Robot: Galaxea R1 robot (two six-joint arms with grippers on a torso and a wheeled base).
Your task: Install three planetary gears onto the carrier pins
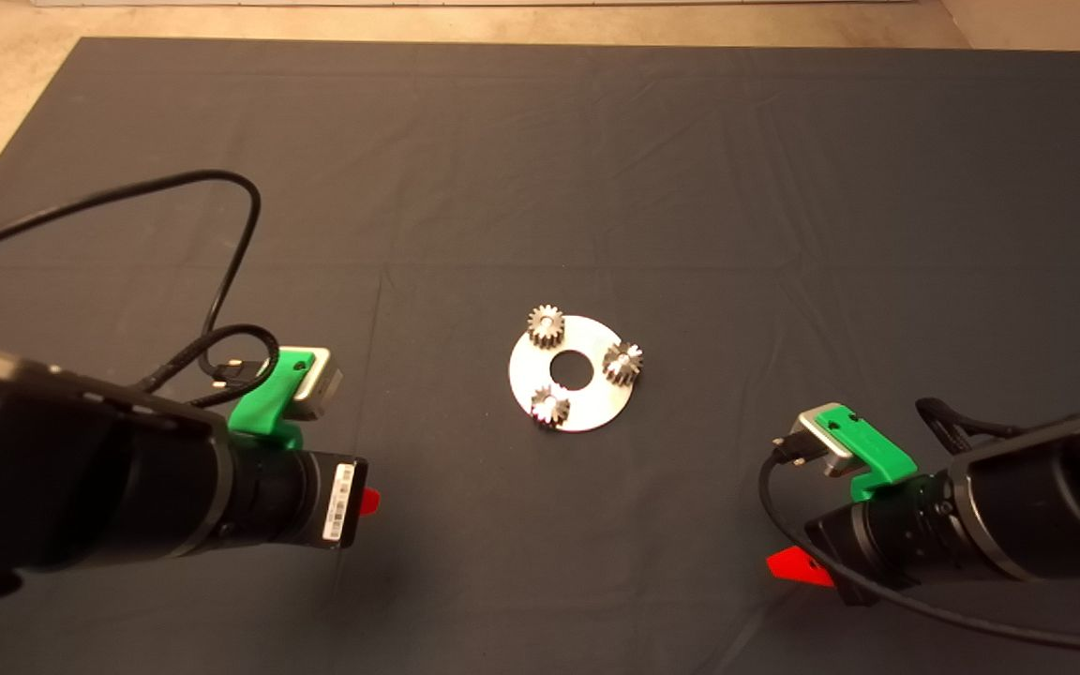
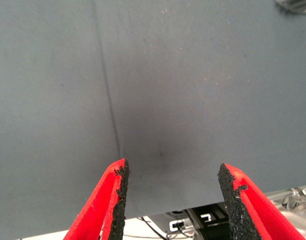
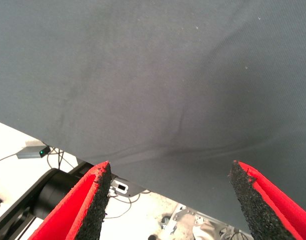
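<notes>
The left hand [image 2: 172, 200] and right hand [image 3: 170, 200] hovered with fingers spread and empty over the dark surface [image 1: 690, 187], either side of the silver disc [image 1: 596, 398]. All three planetary gears [image 1: 547, 325] sat at its rim, hiding the carrier pins.

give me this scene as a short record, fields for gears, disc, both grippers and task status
gears: three planetary gears sit on the disc near its rim
disc: silver disc, central hole, mid-mat
carrier pins: hidden under the gears
left gripper: open, empty, over bare mat
right gripper: open, empty, over bare mat
task status: looks complete
</notes>
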